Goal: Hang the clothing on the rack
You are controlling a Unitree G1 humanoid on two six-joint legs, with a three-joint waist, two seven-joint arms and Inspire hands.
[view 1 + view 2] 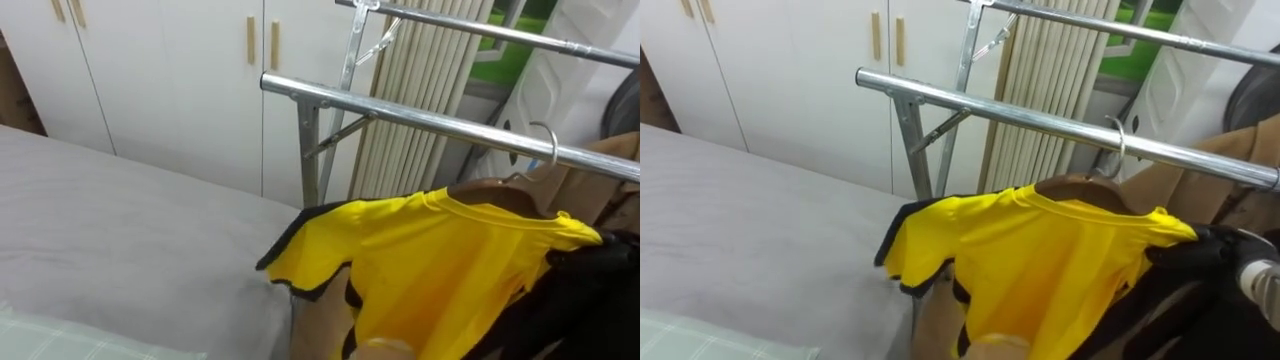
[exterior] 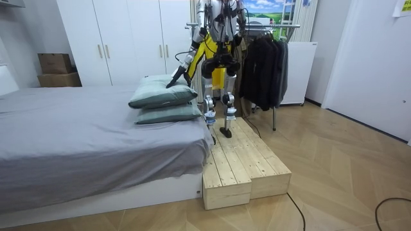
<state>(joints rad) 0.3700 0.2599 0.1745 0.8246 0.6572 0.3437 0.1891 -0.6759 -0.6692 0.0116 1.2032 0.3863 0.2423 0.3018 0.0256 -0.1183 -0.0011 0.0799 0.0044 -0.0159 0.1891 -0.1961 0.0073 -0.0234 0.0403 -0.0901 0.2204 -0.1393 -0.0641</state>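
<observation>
I see an evenly, brightly lit room. In the eye views a bright landscape picture shows at 1 o'clock, and the metal rail (image 1: 440, 121) carries a white streak of glare along its top. The yellow shirt (image 1: 440, 260) glows bright and throws a soft shadow on the bed (image 1: 120, 230) toward 6 o'clock. In the room view the floor (image 2: 340, 154) has a faint sheen at 3 o'clock.

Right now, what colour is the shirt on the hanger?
The shirt is yellow with black edges, clearest in the left eye view.
</observation>
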